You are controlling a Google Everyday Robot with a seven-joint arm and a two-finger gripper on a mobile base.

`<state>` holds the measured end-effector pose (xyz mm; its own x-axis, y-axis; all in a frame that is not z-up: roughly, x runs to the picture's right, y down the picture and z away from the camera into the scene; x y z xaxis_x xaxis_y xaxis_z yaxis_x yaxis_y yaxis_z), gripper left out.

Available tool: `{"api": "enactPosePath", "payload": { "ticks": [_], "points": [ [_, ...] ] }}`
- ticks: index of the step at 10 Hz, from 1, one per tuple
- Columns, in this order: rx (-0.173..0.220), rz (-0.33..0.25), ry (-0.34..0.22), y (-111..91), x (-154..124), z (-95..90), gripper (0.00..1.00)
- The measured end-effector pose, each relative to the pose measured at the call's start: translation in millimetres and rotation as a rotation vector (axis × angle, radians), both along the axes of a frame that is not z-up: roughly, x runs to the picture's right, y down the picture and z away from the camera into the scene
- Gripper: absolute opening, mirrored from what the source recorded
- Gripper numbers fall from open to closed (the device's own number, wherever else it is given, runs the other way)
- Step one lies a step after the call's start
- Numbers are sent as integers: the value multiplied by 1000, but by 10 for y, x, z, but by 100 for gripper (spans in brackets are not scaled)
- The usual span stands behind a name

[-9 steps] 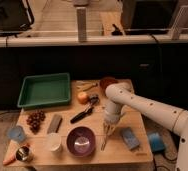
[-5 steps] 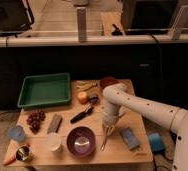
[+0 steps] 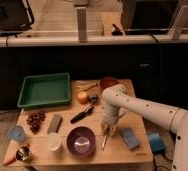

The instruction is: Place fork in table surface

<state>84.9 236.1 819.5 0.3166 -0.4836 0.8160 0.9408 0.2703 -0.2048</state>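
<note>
The fork (image 3: 105, 142) is a thin pale sliver lying on the light-brown table surface (image 3: 94, 155), just right of the purple bowl (image 3: 81, 141). My gripper (image 3: 108, 130) points down at a slight tilt right over the fork's upper end, at the end of the white arm (image 3: 137, 106) that reaches in from the right. Whether the gripper still touches the fork cannot be made out. The fork's upper end is hidden behind the gripper.
A green tray (image 3: 46, 90) stands back left. A black-handled utensil (image 3: 82, 114), an orange fruit (image 3: 82, 97) and a brown bowl (image 3: 108, 82) sit behind the gripper. A blue sponge (image 3: 128, 137) lies to its right. Grapes (image 3: 35, 120), a white cup (image 3: 53, 142) and a can (image 3: 22, 154) occupy the left.
The arm's elbow has shifted slightly and the gripper has stayed low beside the purple bowl. The fork stays under it at the table.
</note>
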Motion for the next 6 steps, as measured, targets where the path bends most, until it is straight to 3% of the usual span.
{"api": "enactPosePath", "payload": {
  "ticks": [3,6],
  "points": [
    [66,33,8,-137,35,-67,76],
    [144,76,59,-305,56,-141,76]
  ]
}}
